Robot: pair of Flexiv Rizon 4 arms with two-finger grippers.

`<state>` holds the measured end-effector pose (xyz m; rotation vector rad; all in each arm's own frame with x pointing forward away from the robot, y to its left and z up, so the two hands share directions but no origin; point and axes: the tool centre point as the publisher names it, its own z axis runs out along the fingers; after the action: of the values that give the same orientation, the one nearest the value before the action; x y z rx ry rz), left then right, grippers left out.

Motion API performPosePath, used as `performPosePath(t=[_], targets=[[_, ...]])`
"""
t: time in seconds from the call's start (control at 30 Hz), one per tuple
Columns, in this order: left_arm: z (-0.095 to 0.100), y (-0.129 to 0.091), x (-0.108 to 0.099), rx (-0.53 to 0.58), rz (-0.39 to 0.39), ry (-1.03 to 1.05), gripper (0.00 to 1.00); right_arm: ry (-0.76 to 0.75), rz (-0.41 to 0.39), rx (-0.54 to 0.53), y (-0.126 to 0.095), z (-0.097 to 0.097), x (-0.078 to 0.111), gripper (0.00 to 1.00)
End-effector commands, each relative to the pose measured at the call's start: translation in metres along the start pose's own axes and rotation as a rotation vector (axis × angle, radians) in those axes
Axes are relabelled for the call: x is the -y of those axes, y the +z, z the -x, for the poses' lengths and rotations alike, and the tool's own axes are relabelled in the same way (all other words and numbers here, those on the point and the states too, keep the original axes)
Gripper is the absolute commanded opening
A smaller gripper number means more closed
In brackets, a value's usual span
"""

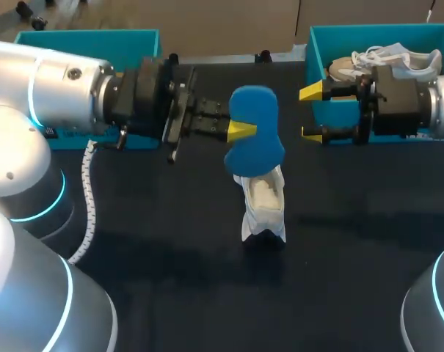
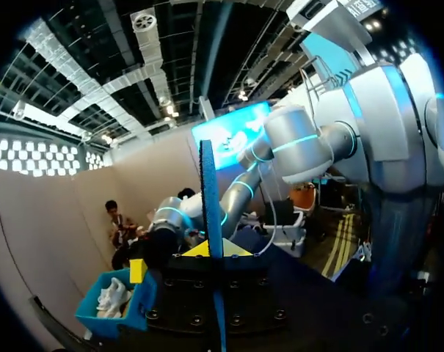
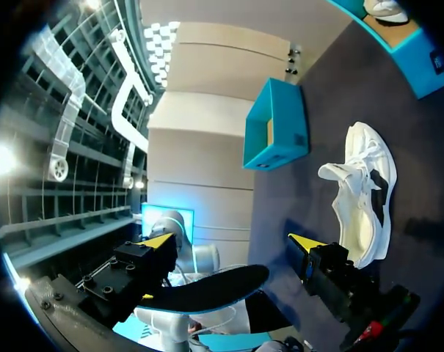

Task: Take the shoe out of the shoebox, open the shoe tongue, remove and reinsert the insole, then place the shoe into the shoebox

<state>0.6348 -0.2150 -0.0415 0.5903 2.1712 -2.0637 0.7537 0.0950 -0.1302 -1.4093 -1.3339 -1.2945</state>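
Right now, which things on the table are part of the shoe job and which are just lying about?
Job: white shoe; blue insole, held by left gripper; right shoebox, probably.
Lying about: second shoe in that box; left teal box.

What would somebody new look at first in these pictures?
The big blue insole catches the eye first: the left gripper pinches it in the air, close by the white shoe on the black table. Next comes the right gripper, open beside the teal shoebox, where another white shoe lies.
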Motion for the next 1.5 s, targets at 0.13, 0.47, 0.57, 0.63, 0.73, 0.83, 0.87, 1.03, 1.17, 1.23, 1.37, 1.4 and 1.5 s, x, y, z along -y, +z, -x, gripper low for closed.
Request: performPosePath(t=[0.13, 0.47, 0.57, 0.63, 0.73, 0.83, 0.87, 1.03, 1.17, 1.23, 1.37, 1.4, 1.5], targets=[[-0.003, -0.002, -0.030, -0.079, 0.100, 0.887, 0.00, 0.000, 0.001, 0.002, 0.002, 0.000, 0.000, 1.00], [-0.002, -0.004, -0.056, -0.104, 0.018, 1.462, 0.00, 0.000, 0.001, 0.002, 0.002, 0.000, 0.000, 1.00], [0.001, -0.001, -0.054, -0.098, -0.018, 1.587, 0.00, 0.000, 0.001, 0.002, 0.002, 0.000, 0.000, 1.00], [0.004, 0.001, -0.052, -0.095, -0.035, 1.639, 0.00, 0.000, 0.001, 0.002, 0.002, 0.000, 0.000, 1.00], [0.005, 0.002, -0.048, -0.086, -0.052, 1.684, 0.00, 0.000, 0.001, 0.002, 0.002, 0.000, 0.000, 1.00], [0.005, 0.002, -0.048, -0.086, -0.052, 1.684, 0.00, 0.000, 0.001, 0.002, 0.002, 0.000, 0.000, 1.00], [0.005, 0.002, -0.048, -0.086, -0.052, 1.684, 0.00, 0.000, 0.001, 0.002, 0.002, 0.000, 0.000, 1.00], [0.005, 0.002, -0.048, -0.086, -0.052, 1.684, 0.00, 0.000, 0.001, 0.002, 0.002, 0.000, 0.000, 1.00], [0.005, 0.002, -0.048, -0.086, -0.052, 1.684, 0.00, 0.000, 0.001, 0.002, 0.002, 0.000, 0.000, 1.00], [0.005, 0.002, -0.048, -0.086, -0.052, 1.684, 0.00, 0.000, 0.001, 0.002, 0.002, 0.000, 0.000, 1.00], [0.005, 0.002, -0.048, -0.086, -0.052, 1.684, 0.00, 0.000, 0.001, 0.002, 0.002, 0.000, 0.000, 1.00], [0.005, 0.002, -0.048, -0.086, -0.052, 1.684, 0.00, 0.000, 0.001, 0.002, 0.002, 0.000, 0.000, 1.00], [0.005, 0.002, -0.048, -0.086, -0.052, 1.684, 0.00, 0.000, 0.001, 0.002, 0.002, 0.000, 0.000, 1.00]])
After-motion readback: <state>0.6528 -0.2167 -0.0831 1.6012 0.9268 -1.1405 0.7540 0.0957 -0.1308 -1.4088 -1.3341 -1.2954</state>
